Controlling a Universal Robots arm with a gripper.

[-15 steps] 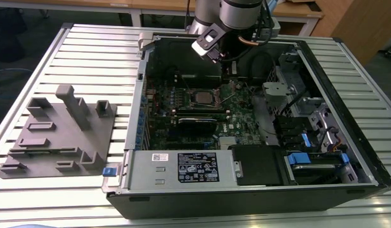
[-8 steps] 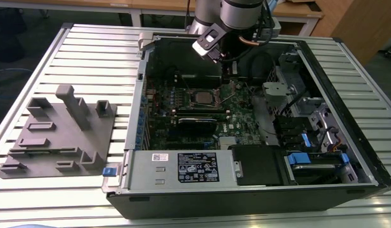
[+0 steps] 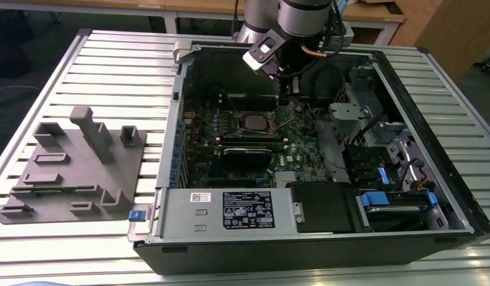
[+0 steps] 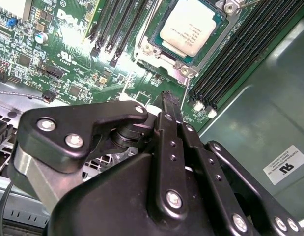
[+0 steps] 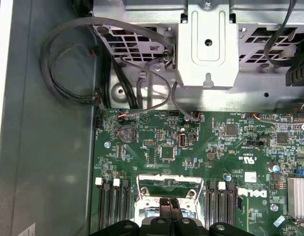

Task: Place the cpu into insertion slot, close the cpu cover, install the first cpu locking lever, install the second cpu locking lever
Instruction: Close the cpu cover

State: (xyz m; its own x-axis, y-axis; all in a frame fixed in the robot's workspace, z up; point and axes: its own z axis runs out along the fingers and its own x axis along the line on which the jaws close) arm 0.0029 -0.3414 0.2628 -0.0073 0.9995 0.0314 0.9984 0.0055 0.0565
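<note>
The end effector (image 5: 167, 207) hangs low inside the open computer case (image 3: 324, 250) on the bench (image 3: 118, 71), its two fingers clenched together with nothing between them. In the second wrist view the chip (image 4: 191, 27) already lies flat in the socket (image 4: 156, 55), with its silver top and green edges bare. The cover (image 5: 169, 177) does not seem to be down over it. In the first wrist view it looks like a thin silvery frame raised at the socket's edge, just beside the fingertips, though whether they touch it cannot be told. The main risk is probably a slip. The frame is thin and smooth, so narrow fingertips could slide off it and strike the chip, nudging it askew in the socket. Pressing the cover onto a shifted chip could damage the contacts beneath. The black memory slots (image 4: 235, 54) stand close by and could be scraped.
</note>
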